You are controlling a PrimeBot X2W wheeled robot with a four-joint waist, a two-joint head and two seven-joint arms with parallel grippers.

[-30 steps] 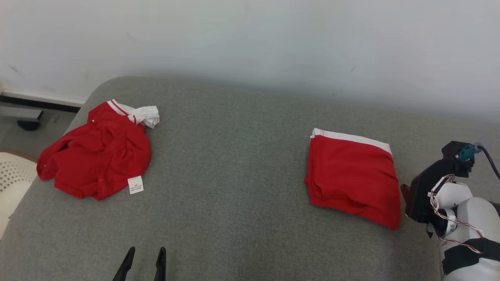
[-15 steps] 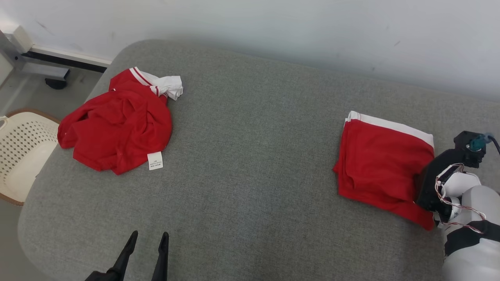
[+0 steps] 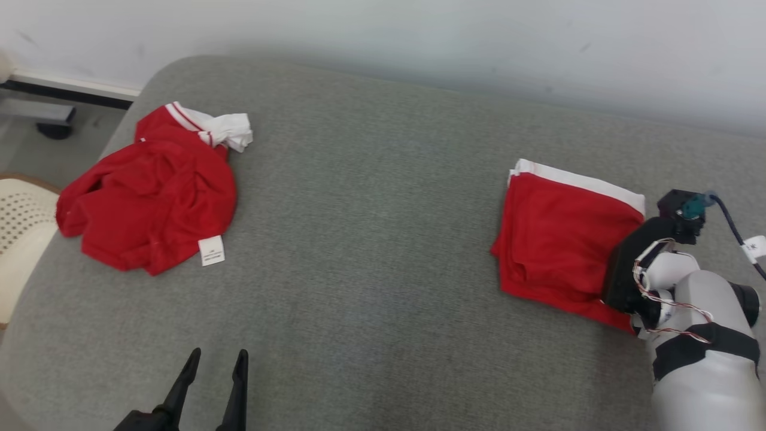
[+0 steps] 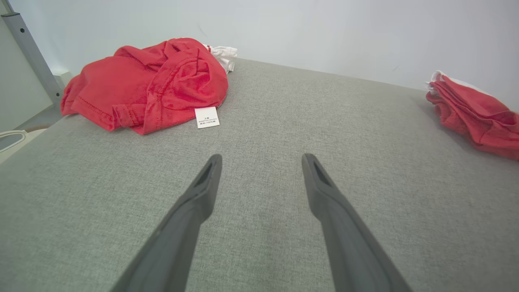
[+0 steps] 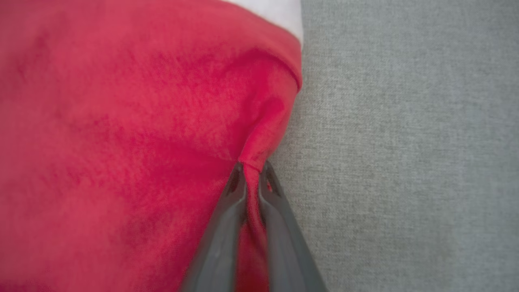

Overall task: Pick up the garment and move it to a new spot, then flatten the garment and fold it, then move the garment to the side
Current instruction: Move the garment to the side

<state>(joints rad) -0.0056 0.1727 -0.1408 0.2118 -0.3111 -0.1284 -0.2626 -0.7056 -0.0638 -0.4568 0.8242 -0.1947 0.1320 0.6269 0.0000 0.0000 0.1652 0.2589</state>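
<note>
- Two red garments lie well apart on the grey cushion [image 3: 371, 251]: the folded red garment [image 3: 556, 239], its white band toward the wall, is on my right, and the crumpled red garment [image 3: 149, 203] with a white label [image 3: 211, 250] is far on my left
- What is new: one second ago the right gripper [image 5: 252, 168] stood open just beside the near right edge of the folded red garment; now its fingers are closed and pinch a small ridge of the red cloth at that edge
- The whole head picture has also shifted, but this is only the camera; both garments lie where they were
- The left gripper [image 3: 214, 365] has not changed: its fingers are spread wide and hold nothing, low over bare cushion near the front edge
- I judge that the folding is finished and the last step, moving the garment to the side, begins now
- The pinch takes perhaps only the upper layers, so a high lift could open the fold; I would drag it low and slowly
</note>
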